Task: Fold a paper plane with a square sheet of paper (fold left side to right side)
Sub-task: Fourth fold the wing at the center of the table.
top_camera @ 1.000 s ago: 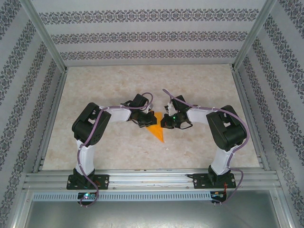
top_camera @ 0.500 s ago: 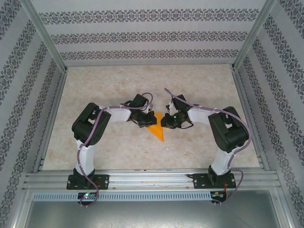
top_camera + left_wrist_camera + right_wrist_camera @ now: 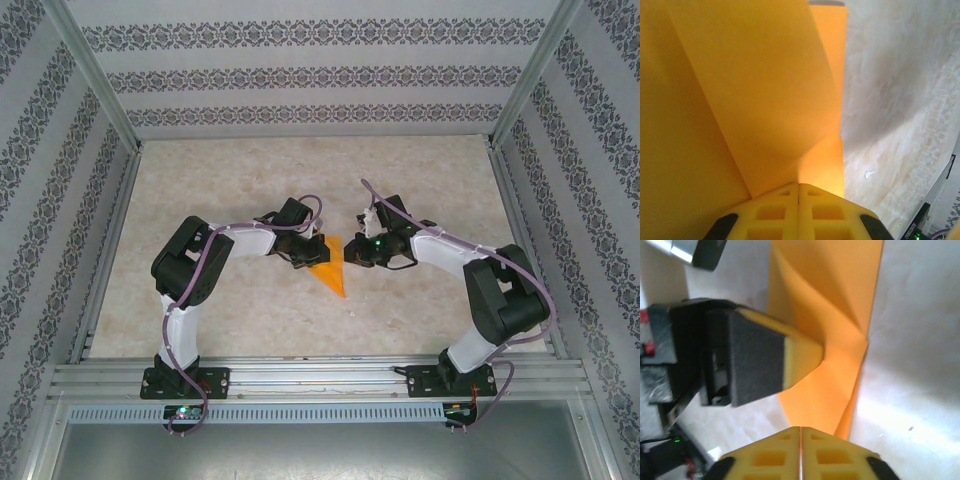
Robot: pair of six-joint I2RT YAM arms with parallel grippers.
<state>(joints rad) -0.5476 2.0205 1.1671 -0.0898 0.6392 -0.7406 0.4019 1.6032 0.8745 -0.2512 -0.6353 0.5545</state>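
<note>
Top view: orange paper (image 3: pixel 331 266) lies mid-table (image 3: pixel 250 170) as a narrow triangle, its point toward my bases. My left claw (image 3: pixel 306 252) sits on the paper's left edge. My right claw (image 3: pixel 357 256) is just beside the paper's right edge, with a bare gap between them.

Left wrist: left claw (image 3: pixel 799 186) is clenched, fingers flush together, tip at the spot where the paper's (image 3: pixel 755 95) creases meet. A flap rises up from the paper ahead of the tip, not lying flat. I can't tell if a layer is nipped or only pressed.

Right wrist: right claw (image 3: pixel 801 429) is clenched too and grasps nothing, tip close above the paper's (image 3: pixel 840 295) near corner. The left claw (image 3: pixel 816 356) pins the paper from its left side, and ridges fan out from that tip.

Step, my read: flattening the left-to-right fold. To do it well, keep the left tip planted as an anchor. Bring the right claw down flat on the paper beside that tip, then stroke outward along the crease. Go slowly, since thin paper skids and buckles if pushed toward the pin.
</note>
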